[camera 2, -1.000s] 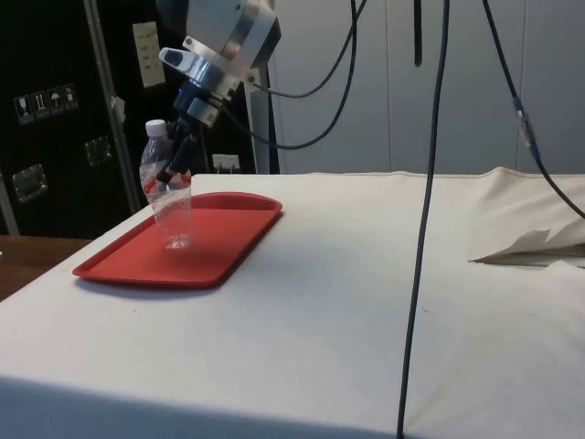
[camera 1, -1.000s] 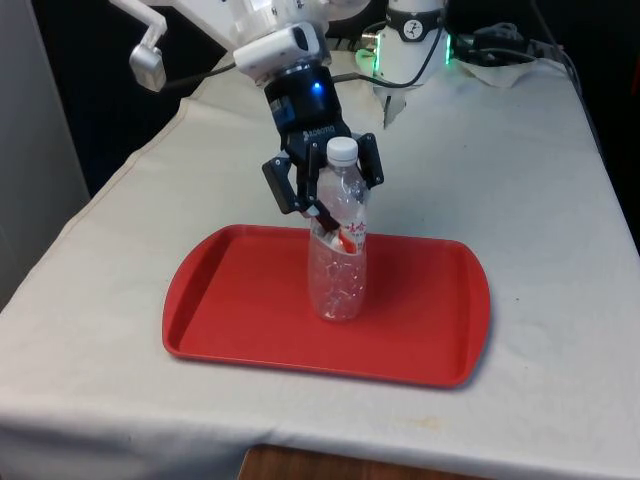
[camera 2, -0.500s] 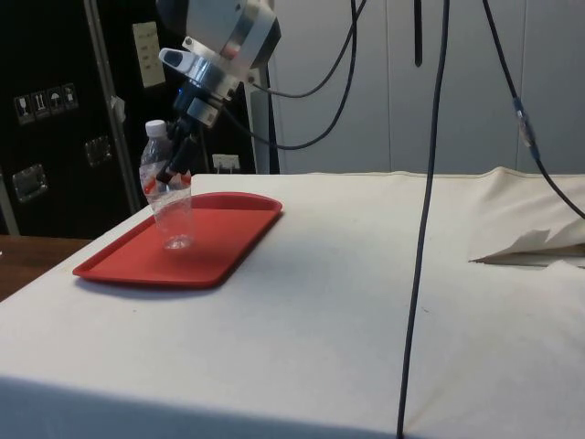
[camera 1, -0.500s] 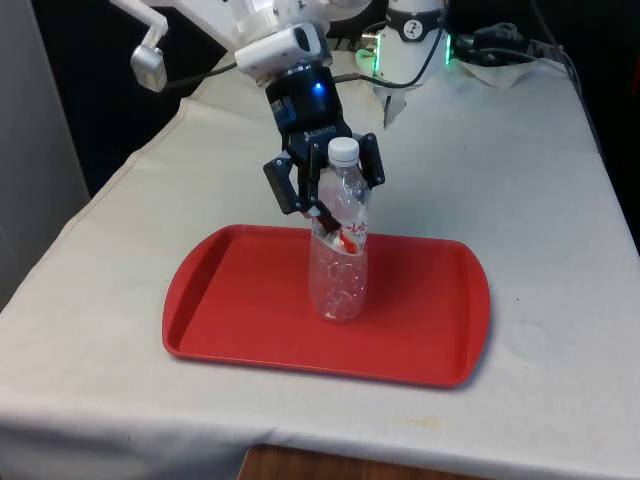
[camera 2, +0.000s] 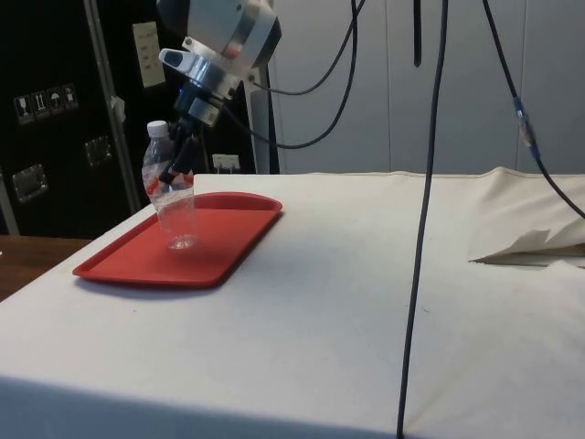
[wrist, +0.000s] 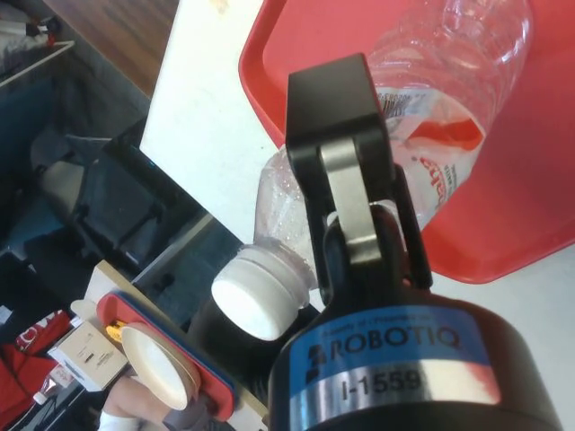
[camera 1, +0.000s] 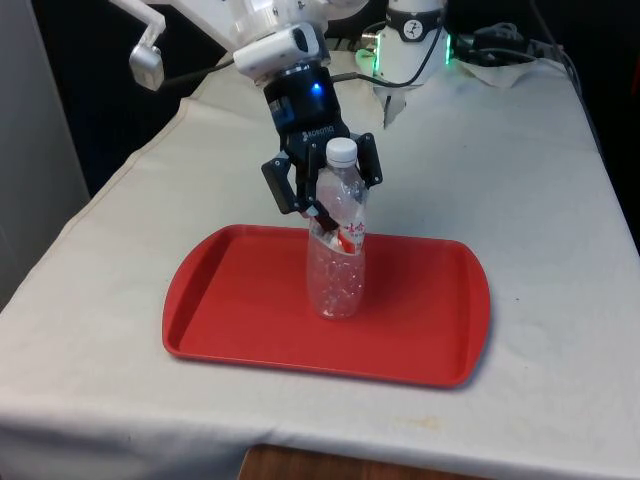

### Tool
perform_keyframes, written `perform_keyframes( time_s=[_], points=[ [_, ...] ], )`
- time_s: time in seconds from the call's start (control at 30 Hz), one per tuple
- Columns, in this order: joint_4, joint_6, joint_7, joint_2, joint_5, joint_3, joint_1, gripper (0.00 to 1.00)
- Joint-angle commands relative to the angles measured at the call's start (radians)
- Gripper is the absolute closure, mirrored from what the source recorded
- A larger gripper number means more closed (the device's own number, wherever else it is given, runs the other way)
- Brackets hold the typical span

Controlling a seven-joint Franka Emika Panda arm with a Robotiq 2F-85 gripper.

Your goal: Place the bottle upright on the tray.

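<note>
In the front view, the flat red plastic tray (camera 1: 230, 310) with rounded corners lies in the lower middle of the frame on the desk (camera 1: 520, 180) with its white cloth, one long edge close to the desk's near edge. Just right of the tray's centre stands the clear, crinkled plastic bottle (camera 1: 338, 270) with a white screw cap and a red-and-white label; its base rests on the tray floor and its body is close to upright (leaning slightly). The black two-finger gripper (camera 1: 322, 185) reaches down from the upper left of the frame and sits at the bottle's shoulder, just below the cap. Its jaws stand one on each side of the upper part of the bottle, and the pictures do not settle whether they press on the plastic or stand a little off it.

In the side view, the tray (camera 2: 228, 242) lies at the middle left of the frame, and the bottle (camera 2: 172, 206) stands near its middle, cap tipped a little towards the left edge of the frame. The gripper (camera 2: 180, 160) comes down from the bottle's upper right to its upper part.

In the wrist view, the bottle (wrist: 449, 99) runs from its white cap at the lower left up to its base at the upper right, above the red tray (wrist: 296, 54).
</note>
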Motion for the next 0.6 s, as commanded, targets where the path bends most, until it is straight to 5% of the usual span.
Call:
perform_keyframes(
  time_s=[0.0, 0.57],
  points=[
    [0.0, -0.001, 0.008, 0.001, -0.008, -0.004, 0.003, 0.67],
    [0.0, 0.0, 0.001, 0.0, -0.001, -0.001, 0.001, 0.62]
  ],
)
